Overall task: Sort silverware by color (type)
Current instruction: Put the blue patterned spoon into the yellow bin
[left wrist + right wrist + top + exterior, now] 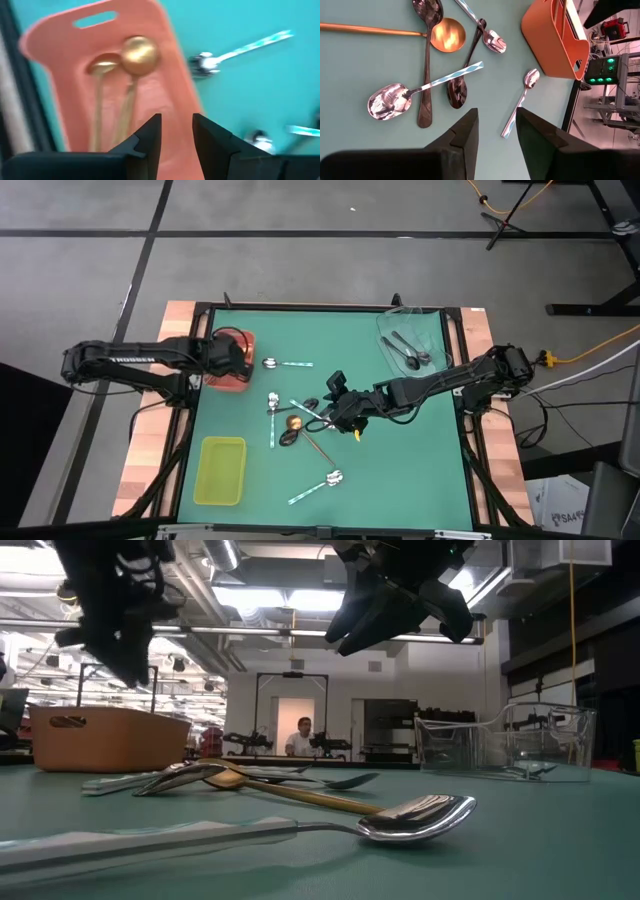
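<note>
A green mat is covering the table, framed by pale wooden boards, and the grey floor around it is carrying dark seams and an orange cable at the right edge. The left gripper is hanging over the red tray at the mat's left edge, its fingers standing slightly apart with nothing between them; two copper spoons are lying side by side inside that tray. The right gripper is hovering above the middle of the mat, its fingers likewise parted and holding nothing. Beneath and beside it a cluster of spoons is lying crossed: a copper spoon, dark spoons and mint-handled ones. Two more mint-handled spoons are resting apart, one near the red tray, another toward the near edge. The clear tray at the far right corner is holding two dark spoons, and the yellow-green tray is sitting at the near left. Beyond the table, a person is showing far back in a bright workshop.
</note>
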Available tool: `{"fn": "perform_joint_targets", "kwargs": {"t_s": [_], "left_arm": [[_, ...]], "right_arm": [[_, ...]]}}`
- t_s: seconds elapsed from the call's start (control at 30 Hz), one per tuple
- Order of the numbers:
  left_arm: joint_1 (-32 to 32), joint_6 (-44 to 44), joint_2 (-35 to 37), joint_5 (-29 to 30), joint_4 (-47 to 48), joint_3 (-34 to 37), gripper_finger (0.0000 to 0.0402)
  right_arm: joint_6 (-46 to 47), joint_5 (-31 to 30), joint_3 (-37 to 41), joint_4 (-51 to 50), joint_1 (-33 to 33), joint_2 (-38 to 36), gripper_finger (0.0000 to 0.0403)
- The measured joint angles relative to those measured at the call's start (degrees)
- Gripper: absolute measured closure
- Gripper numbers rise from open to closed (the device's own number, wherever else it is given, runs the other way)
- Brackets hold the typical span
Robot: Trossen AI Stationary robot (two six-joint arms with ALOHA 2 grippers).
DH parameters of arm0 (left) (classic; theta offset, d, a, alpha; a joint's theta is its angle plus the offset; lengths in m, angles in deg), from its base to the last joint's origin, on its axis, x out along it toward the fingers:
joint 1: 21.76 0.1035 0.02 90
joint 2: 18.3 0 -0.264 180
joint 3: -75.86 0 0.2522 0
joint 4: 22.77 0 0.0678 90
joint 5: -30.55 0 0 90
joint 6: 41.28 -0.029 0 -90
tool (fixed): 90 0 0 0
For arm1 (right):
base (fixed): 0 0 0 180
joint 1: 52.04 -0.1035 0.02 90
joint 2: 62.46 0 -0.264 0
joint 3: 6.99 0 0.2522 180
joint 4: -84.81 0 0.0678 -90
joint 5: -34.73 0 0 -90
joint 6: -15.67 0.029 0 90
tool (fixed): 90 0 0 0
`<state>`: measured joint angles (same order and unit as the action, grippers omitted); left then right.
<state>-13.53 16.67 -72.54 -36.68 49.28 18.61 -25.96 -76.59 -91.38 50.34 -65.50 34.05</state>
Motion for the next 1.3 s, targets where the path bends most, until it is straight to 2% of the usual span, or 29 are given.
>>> {"fn": "perform_joint_targets", "kwargs": {"t_s": [0.13, 0.3, 0.53, 0.87, 1.3], "left_arm": [[-0.99, 0.59, 0.00, -5.30, -3.03, -1.86, 0.0298], [-3.22, 5.52, -0.02, -11.66, -8.25, -1.96, 0.0298], [-9.30, 11.63, -1.94, -13.07, -12.79, -1.96, 0.0299], [-18.66, 17.36, -13.12, -13.74, -25.12, -1.99, 0.0299], [-23.11, 25.56, -28.30, -19.72, -25.43, -1.98, 0.0299]], "right_arm": [[0.00, 0.00, 0.00, 0.00, 0.00, 0.00, 0.0279], [0.00, -0.02, 0.00, 0.00, 0.00, 0.02, 0.0279], [0.00, -0.02, 0.00, 0.00, -0.01, 0.00, 0.0278], [0.00, -0.02, 0.00, 0.00, 0.00, 0.02, 0.0279], [0.00, -0.02, 0.00, 0.00, -0.01, 0.02, 0.0279]]}}
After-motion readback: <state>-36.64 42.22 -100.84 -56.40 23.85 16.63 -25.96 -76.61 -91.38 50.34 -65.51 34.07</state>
